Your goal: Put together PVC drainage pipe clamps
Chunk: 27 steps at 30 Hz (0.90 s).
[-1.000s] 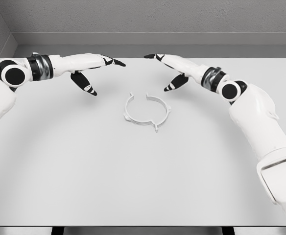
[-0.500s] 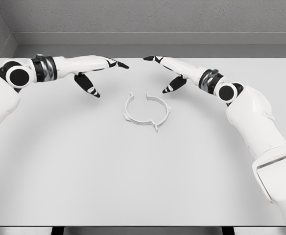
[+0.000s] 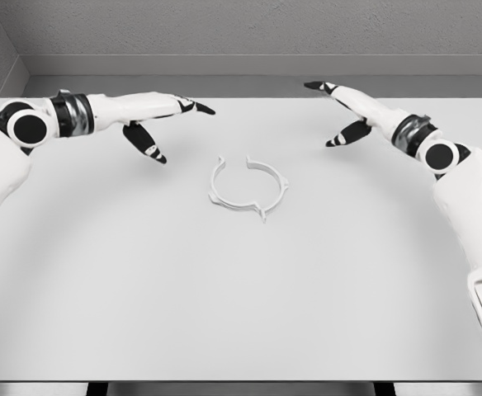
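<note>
The white pipe clamp ring lies flat on the table, untouched; left hand and right hand hover splayed and empty beyond it on either side, likely poised to grasp.

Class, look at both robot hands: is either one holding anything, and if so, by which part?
Nothing is held. The left hand and right hand are both open above the table, apart from the white clamp ring lying between them.
</note>
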Available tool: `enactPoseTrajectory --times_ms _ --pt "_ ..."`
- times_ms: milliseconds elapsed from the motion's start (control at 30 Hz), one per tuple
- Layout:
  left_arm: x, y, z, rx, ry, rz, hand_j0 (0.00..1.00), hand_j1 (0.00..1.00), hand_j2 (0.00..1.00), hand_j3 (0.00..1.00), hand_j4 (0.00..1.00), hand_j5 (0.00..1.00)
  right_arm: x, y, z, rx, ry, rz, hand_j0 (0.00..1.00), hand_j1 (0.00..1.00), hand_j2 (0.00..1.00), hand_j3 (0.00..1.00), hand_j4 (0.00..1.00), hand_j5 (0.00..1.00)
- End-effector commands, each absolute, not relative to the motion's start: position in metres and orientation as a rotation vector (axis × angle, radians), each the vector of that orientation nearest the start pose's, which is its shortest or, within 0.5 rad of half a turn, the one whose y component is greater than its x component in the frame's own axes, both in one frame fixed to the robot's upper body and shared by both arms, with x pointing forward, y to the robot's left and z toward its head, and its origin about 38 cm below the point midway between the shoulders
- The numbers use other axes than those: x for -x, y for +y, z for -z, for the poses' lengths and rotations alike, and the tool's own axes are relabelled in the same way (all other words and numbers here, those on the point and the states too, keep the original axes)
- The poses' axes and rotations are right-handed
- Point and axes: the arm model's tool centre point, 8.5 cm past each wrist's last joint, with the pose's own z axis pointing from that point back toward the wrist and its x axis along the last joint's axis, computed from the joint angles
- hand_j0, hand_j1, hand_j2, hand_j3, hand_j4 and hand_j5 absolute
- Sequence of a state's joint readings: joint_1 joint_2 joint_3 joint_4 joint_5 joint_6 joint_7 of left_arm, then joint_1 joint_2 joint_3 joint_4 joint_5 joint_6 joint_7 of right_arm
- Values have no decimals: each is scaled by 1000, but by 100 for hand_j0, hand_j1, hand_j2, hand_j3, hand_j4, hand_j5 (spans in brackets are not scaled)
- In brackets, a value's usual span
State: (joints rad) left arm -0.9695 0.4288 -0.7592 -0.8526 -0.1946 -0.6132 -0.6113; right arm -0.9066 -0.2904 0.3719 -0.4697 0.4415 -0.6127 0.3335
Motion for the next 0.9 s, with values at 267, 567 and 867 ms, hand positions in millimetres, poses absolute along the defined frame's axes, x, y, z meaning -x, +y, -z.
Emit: enactPoseTrajectory --times_ms 267,567,867 --pt "-557 182 -169 29 -1472 1600 100 100 100 100 100 100 -549 -371 -171 394 -1460 -1204 100 100 100 100 100 100" --pt "-562 192 -168 34 -1484 1508 100 100 100 100 100 100 -550 -371 -171 394 -1462 -1198 100 100 100 100 100 100" --pt "-561 164 -167 -4 -1432 1649 100 100 100 100 100 100 -551 -366 -170 382 -1470 -1195 100 100 100 100 100 100"
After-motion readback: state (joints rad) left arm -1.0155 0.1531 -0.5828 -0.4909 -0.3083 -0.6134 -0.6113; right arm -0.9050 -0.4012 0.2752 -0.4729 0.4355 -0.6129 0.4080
